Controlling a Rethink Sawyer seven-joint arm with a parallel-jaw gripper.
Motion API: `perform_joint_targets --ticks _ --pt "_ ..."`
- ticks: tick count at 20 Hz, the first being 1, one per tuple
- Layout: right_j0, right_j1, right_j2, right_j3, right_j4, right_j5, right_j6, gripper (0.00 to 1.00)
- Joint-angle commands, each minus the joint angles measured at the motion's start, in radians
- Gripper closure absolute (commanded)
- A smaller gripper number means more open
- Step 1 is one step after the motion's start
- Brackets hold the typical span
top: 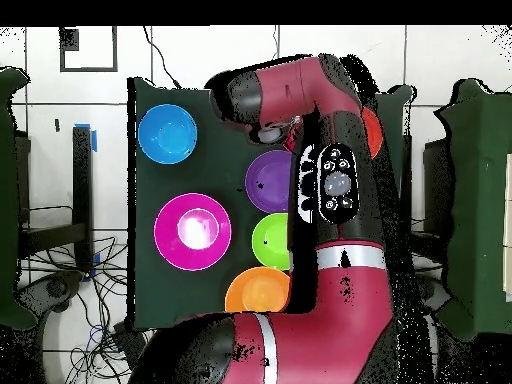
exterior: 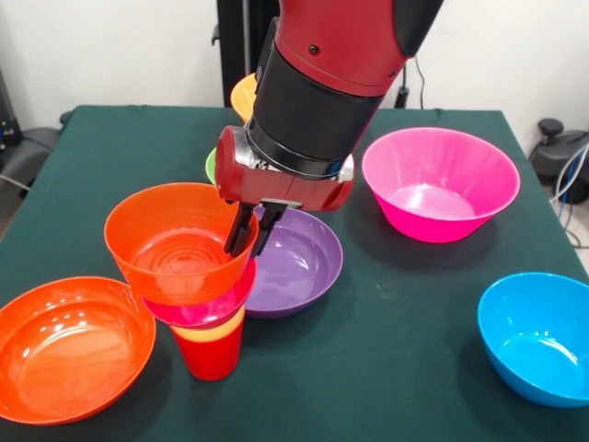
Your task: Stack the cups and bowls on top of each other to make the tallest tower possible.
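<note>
The tower stands at the front left: a red cup (exterior: 210, 357) as base, a yellow cup (exterior: 219, 331) nested in it, a crimson-pink bowl (exterior: 198, 309), and an orange bowl (exterior: 170, 244) on top, tilted slightly. My gripper (exterior: 252, 232) comes down from above at the orange bowl's right rim, one finger inside and one outside, shut on the rim. In the overhead view the arm hides the tower and the gripper.
A purple bowl (exterior: 299, 262) (top: 266, 180) lies right beside the tower. An orange-red bowl (exterior: 69, 345) sits front left, a blue bowl (exterior: 538, 336) (top: 167, 134) front right, a magenta-pink bowl (exterior: 440, 184) (top: 192, 231) back right. Green (top: 270, 240) and light orange (top: 257, 292) bowls sit behind the arm.
</note>
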Motion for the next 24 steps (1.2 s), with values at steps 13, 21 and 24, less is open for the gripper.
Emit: perform_joint_targets --ticks 13,21,24 --pt "-0.006 0.029 -0.017 0.089 -0.026 0.023 -0.186 1.00" --pt "0.004 0.031 -0.021 0.089 -0.010 0.026 -0.164 1.00" --pt "0.013 0.032 -0.021 0.087 -0.003 0.033 -0.145 1.00"
